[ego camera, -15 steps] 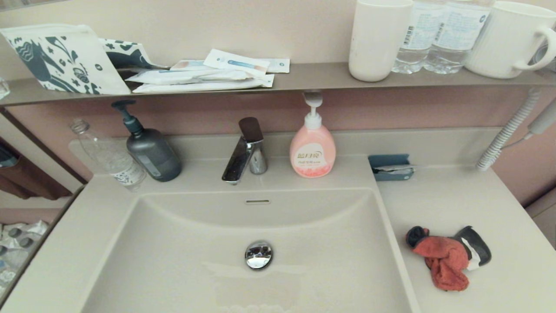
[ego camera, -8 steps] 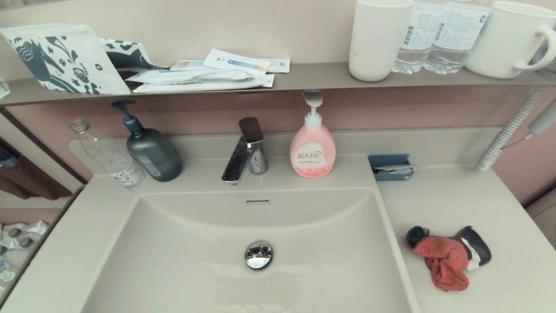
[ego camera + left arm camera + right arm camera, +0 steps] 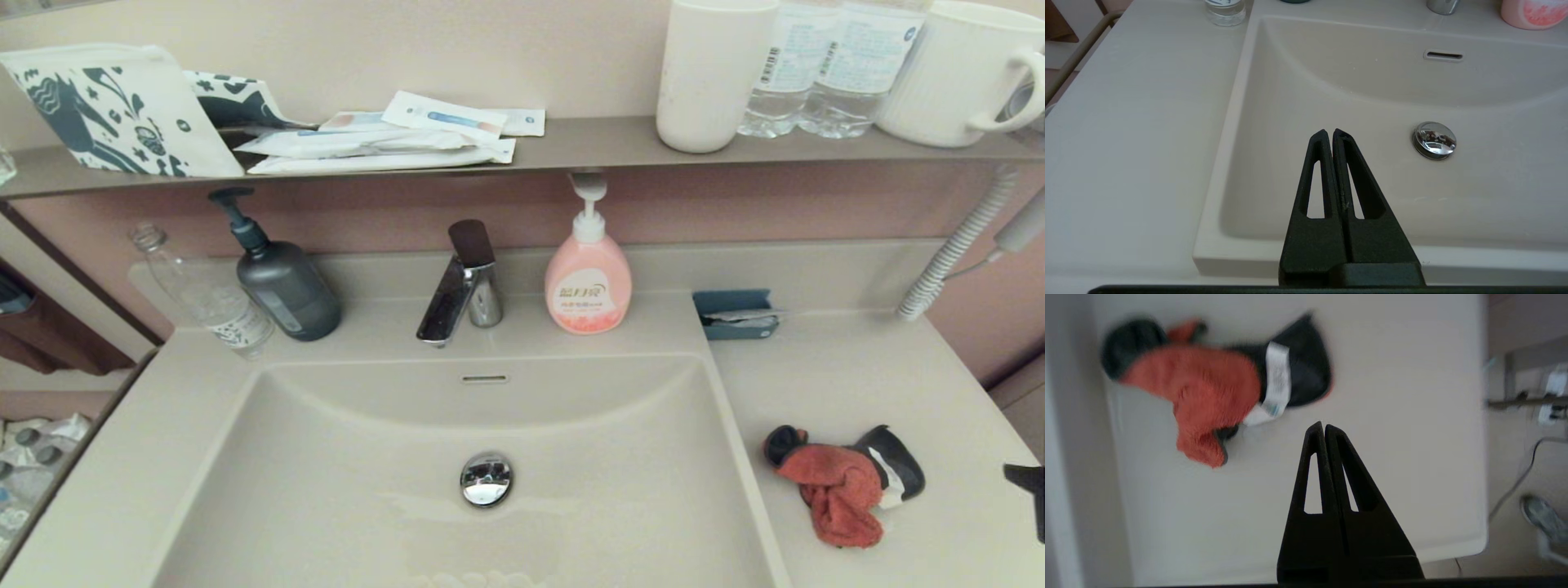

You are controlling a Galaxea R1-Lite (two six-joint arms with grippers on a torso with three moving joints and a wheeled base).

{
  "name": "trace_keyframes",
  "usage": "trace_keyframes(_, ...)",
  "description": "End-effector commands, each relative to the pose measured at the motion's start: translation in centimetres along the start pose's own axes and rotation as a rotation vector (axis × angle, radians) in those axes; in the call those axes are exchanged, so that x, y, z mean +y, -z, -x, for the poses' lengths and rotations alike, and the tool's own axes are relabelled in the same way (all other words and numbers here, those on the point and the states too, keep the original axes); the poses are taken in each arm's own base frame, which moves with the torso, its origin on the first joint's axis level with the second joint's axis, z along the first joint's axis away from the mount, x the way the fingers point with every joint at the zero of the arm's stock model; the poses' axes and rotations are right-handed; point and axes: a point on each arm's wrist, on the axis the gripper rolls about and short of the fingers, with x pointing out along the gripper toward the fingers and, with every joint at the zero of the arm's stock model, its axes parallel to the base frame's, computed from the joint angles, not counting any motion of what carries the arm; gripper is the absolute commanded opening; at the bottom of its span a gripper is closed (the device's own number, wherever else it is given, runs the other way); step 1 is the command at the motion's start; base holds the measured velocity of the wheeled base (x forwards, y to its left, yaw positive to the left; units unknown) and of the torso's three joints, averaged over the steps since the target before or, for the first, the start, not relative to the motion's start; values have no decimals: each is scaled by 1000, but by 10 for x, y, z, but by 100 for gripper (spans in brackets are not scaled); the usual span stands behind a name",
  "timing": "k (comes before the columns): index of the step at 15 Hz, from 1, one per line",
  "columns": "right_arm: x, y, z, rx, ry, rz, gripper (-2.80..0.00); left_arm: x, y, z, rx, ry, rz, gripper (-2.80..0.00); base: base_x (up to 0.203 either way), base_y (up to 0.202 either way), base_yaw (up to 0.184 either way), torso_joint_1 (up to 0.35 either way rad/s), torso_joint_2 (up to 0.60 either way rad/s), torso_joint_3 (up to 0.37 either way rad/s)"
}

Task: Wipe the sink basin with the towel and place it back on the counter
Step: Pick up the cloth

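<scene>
On the far left of the brown-grey shelf (image 3: 571, 147), a white cloth pouch (image 3: 114, 110) with dark blue patterns, then flat white sachets (image 3: 384, 139). Below, on the smooth beige counter (image 3: 849, 367), a clear plastic bottle (image 3: 204, 294), a matte dark grey pump bottle (image 3: 282, 282), a glossy chrome tap (image 3: 461, 286) and a round pink soap dispenser (image 3: 588, 282). In the middle, the sink basin (image 3: 367, 490): rectangular, rounded corners, shiny round drain plug (image 3: 486, 478), thin overflow slot (image 3: 484, 379). Above its near edge, the left gripper (image 3: 1329, 132), black, tapered, with both fingers pressed together, nothing between them. Further right, a small blue holder (image 3: 735, 314) at the back edge. Then the towel (image 3: 837, 494), fluffy red-orange with dark grey reverse and a white label, crumpled on the counter, right of the basin. At the right edge, the right gripper (image 3: 1324, 425), also narrow, tips closed and empty, above the bare counter, near the towel but apart from it. On the shelf here, a white tumbler (image 3: 710, 73), water bottles (image 3: 824, 69) and a ribbed white mug (image 3: 955, 73).
</scene>
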Motion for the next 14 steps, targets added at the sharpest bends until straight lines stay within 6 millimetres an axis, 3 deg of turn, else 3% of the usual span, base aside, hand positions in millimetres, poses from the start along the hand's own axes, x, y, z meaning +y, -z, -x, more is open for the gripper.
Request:
trace_keyframes(1,11,-1,-31,141,-26,47,-280,0,0,0,1,-1,1,-280,0,0,0,0,0,0)
trace_keyframes(2,13,-1,-34,157,-35,59,-280,0,0,0,0,-1,1,-280,0,0,0,0,0,0)
trace_keyframes(3,15,-5,-34,143,-43,61,0,0,0,0,1,-1,1,-280,0,0,0,0,0,0)
trace_keyframes(7,23,-1,-36,195,-87,177,0,0,0,0,1,-1,1,-280,0,0,0,0,0,0)
trace_keyframes(14,31,1,-65,286,-155,272,0,0,0,0,1,-1,1,-280,0,0,0,0,0,0)
